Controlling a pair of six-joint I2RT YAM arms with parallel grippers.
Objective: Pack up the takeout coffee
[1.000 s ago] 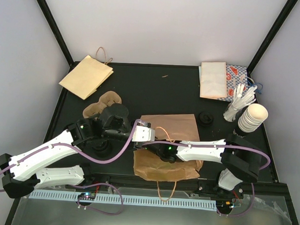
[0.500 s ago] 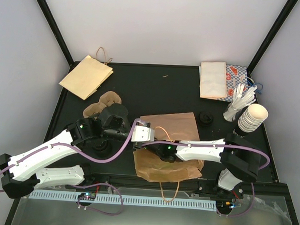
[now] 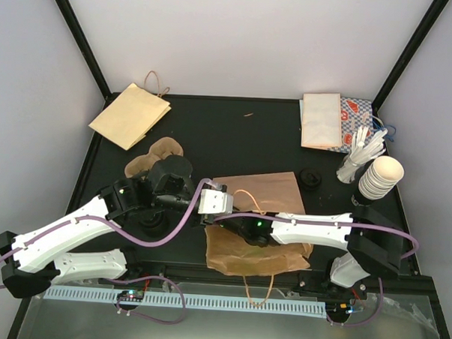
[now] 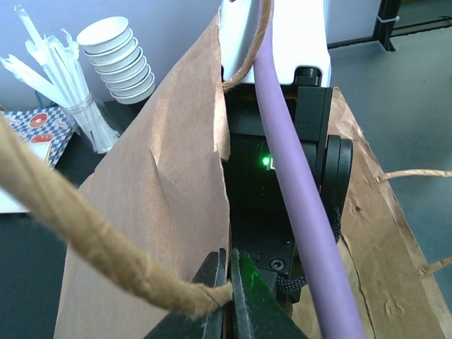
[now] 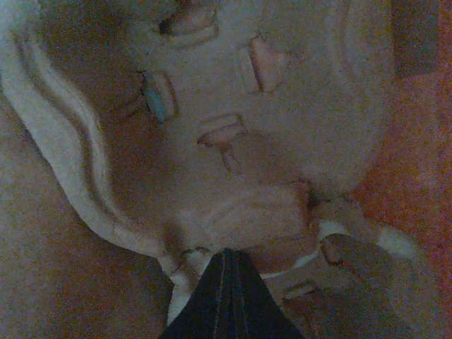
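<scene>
A brown paper bag (image 3: 266,190) stands mid-table with its mouth up. My left gripper (image 3: 212,201) is shut on the bag's upper edge (image 4: 155,205), right where the twine handle (image 4: 92,247) is attached, and holds the mouth up. My right arm (image 3: 313,227) reaches into the bag, so its gripper is hidden from above. In the dim right wrist view, my right gripper (image 5: 229,256) is shut on the rim of a pale moulded-cardboard cup carrier (image 5: 233,127). The takeout coffee is not visible in any view.
A stack of nested cream cups (image 3: 381,176) and a holder of white straws (image 3: 359,154) stand at the right edge. Napkins (image 3: 322,120) lie back right, with a black lid (image 3: 310,178) in front of them. Brown carriers (image 3: 155,155) and a flat paper bag (image 3: 131,114) lie on the left.
My right arm has drawn back a little to the right, and the bag's near side has shifted a little. My left gripper keeps its hold on the bag's edge.
</scene>
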